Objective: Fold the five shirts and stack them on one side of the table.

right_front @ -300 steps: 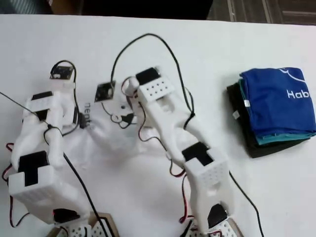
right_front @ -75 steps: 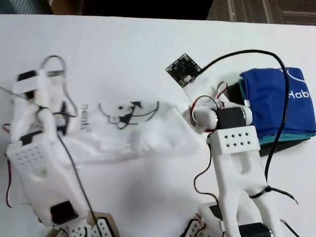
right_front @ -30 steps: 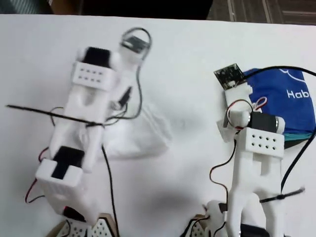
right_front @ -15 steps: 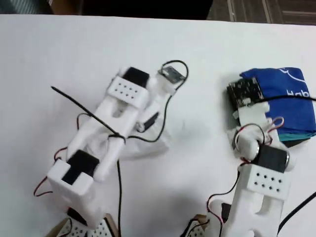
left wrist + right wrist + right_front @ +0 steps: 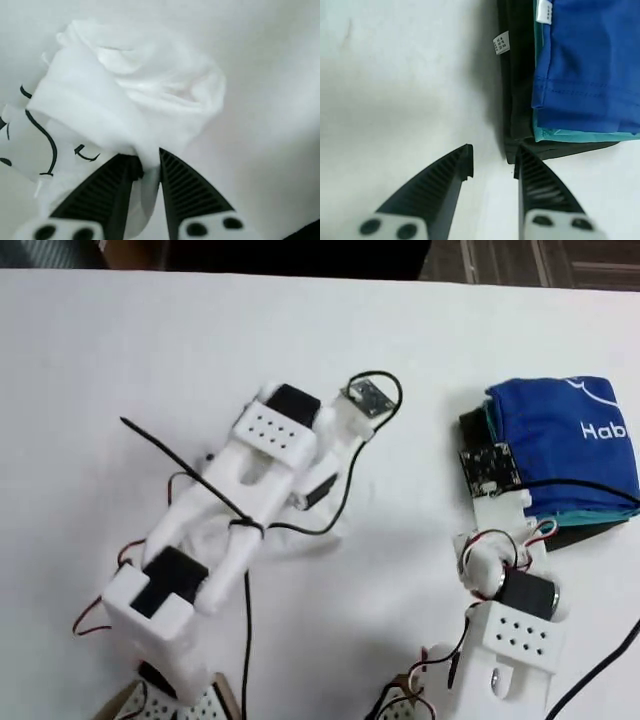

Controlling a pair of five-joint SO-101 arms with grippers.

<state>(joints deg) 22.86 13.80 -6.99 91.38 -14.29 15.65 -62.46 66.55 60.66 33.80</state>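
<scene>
Toward the middle of the table [image 5: 120, 350], somewhat nearer its left edge, the white shirt [image 5: 135, 95] lies bunched into a loose heap, not flat, with part of its black printed drawing showing on one side. The fabric appears light, thin and wholly limp; it is judged that it will sag and trail from any single hold, will not keep a crease unless laid down flat, and may slide easily on the smooth tabletop. A hold at a hem or shoulder corner would suit spreading better than one in the middle of the heap. The left gripper [image 5: 148, 159] has its jaws pinched nearly together on a thick fold at the edge of the heap, with cloth wedged between them. Against the right edge of the table sits the stack of folded shirts: a blue shirt [image 5: 560, 440] on top, a teal shirt [image 5: 570, 134] beneath it and a black shirt [image 5: 517, 75] lower down. The right gripper [image 5: 493, 150] hangs just beside the stack's near corner, jaws moderately apart and holding nothing.
</scene>
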